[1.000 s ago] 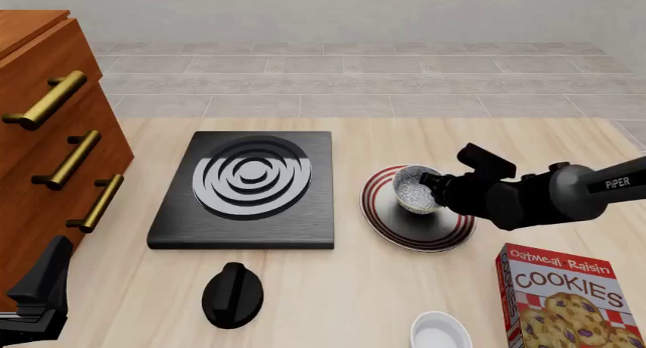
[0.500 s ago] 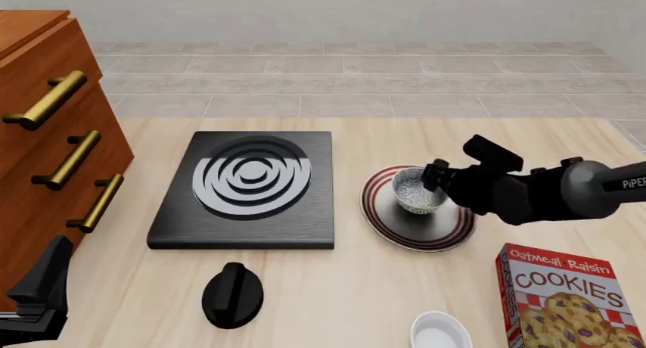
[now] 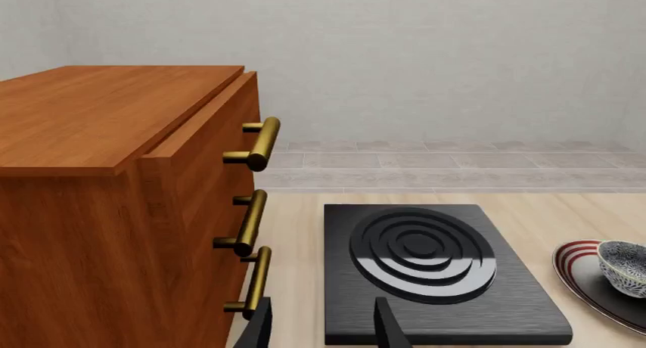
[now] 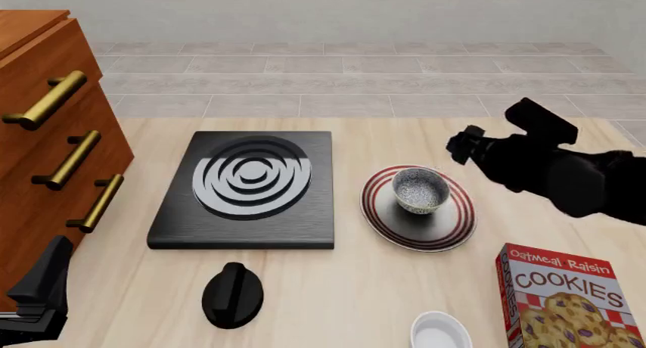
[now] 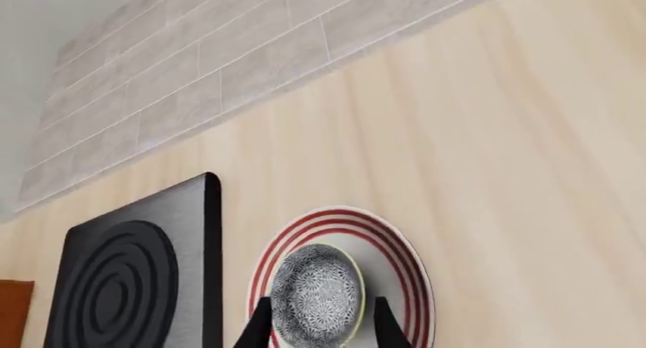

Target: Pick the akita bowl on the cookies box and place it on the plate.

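1. Right wrist view shows the right gripper (image 5: 318, 321) with its two finger tips spread apart and nothing between them; the akita bowl (image 5: 316, 293) lies beyond and below the tips, framed by them but not touched

2. From the front, that same right gripper (image 4: 462, 145) hangs above the table, up and to the right of the bowl and apart from it, so the release looks done

3. The akita bowl (image 4: 420, 190) sits upright on the plate (image 4: 450, 228), a little toward the plate's far side, with red rings showing all round it; it is off the cookies box (image 4: 565, 296), which stands at the near right, well apart

4. The step in hand, as I judge it, is the retreat: lift the right arm straight up and back toward its own side, jaws left spread, so no finger catches the bowl's rim and tips or drags it

5. Avoid sweeping low over the cookies box or the small white bowl (image 4: 441, 334) on the way out

6. Left wrist view shows the left gripper (image 3: 321, 329) with its fingers parted and empty, facing the black stove (image 3: 436, 272) beside the wooden drawer cabinet (image 3: 121, 212); it has no part in this and is best left idle

7. A black knob (image 4: 232, 293) lies on the table in front of the stove, clear of any sensible retreat path
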